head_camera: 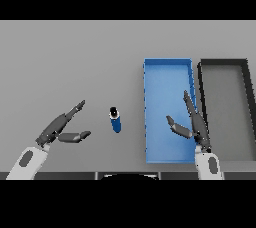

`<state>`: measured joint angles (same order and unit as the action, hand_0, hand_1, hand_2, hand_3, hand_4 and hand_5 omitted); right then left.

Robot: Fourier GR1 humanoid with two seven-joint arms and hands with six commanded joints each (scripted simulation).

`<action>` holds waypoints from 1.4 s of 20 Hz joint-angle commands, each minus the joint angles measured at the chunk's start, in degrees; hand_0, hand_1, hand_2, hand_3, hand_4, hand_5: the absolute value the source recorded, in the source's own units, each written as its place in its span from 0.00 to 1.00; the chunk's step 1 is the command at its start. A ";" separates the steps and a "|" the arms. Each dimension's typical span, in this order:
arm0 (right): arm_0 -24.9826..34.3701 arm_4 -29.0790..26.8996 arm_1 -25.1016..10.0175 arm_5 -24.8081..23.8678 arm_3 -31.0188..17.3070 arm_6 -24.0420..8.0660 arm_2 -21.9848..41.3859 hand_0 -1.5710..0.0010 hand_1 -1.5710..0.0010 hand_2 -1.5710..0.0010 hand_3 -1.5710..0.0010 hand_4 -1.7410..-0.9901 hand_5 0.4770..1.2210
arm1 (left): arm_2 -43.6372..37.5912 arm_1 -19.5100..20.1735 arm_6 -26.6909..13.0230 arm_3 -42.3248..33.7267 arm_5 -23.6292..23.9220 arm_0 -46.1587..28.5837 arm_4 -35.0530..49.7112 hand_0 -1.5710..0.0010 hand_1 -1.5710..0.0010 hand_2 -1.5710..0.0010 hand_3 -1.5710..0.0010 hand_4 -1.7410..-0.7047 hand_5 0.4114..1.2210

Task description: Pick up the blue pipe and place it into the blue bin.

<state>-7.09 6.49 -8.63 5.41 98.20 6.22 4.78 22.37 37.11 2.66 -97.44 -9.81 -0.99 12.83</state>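
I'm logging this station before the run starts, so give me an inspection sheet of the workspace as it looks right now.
Surface: grey table, flat.
Job's things: blue pipe standing on the table, left of the blue bin; nothing in the bin.
Clutter: dark bin beside the blue bin, on its right.
Grippers: left hand open, fingers straight, left of the pipe and apart from it; right hand open, over the blue bin's right side.
Cables: nothing seen.
Surroundings: nothing seen.
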 commanded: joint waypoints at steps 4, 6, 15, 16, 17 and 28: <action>-0.07 -0.27 0.03 -0.06 0.27 0.11 -0.26 1.00 1.00 1.00 1.00 0.65 0.19 | 4.16 -2.75 -1.81 0.10 -1.26 1.83 -2.69 1.00 1.00 1.00 1.00 0.62 0.06; 0.24 -0.07 0.40 -0.20 -0.23 -0.26 -0.07 1.00 1.00 1.00 1.00 0.64 0.19 | 6.49 -4.98 -1.56 0.64 -1.11 1.70 -4.75 1.00 1.00 1.00 1.00 0.62 0.04; -1.71 -0.46 0.22 -0.05 1.09 -0.10 -0.40 1.00 1.00 1.00 1.00 0.62 0.18 | 10.19 -15.38 -3.60 8.96 -1.48 8.14 -6.48 1.00 1.00 1.00 1.00 0.60 0.05; -1.32 -1.29 0.18 0.22 0.88 -0.53 -0.86 1.00 1.00 1.00 1.00 0.62 0.17 | 10.07 -16.79 -4.16 11.11 -1.81 9.47 -6.16 1.00 1.00 1.00 1.00 0.60 0.04; -1.56 -1.25 0.21 0.53 0.96 0.24 -0.59 1.00 1.00 1.00 1.00 0.62 0.17 | 10.71 -17.88 -3.48 12.79 -1.37 10.35 -7.72 1.00 1.00 1.00 1.00 0.61 0.04; -1.77 -0.73 0.20 0.27 0.84 0.21 -0.59 1.00 1.00 1.00 1.00 0.64 0.17 | 9.09 -27.54 3.30 20.85 0.37 12.76 -5.41 0.57 0.50 0.44 0.44 0.31 0.61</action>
<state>-8.87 5.76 -8.42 5.68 99.04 6.45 4.20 31.45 9.57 6.19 -76.60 -9.50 11.75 7.43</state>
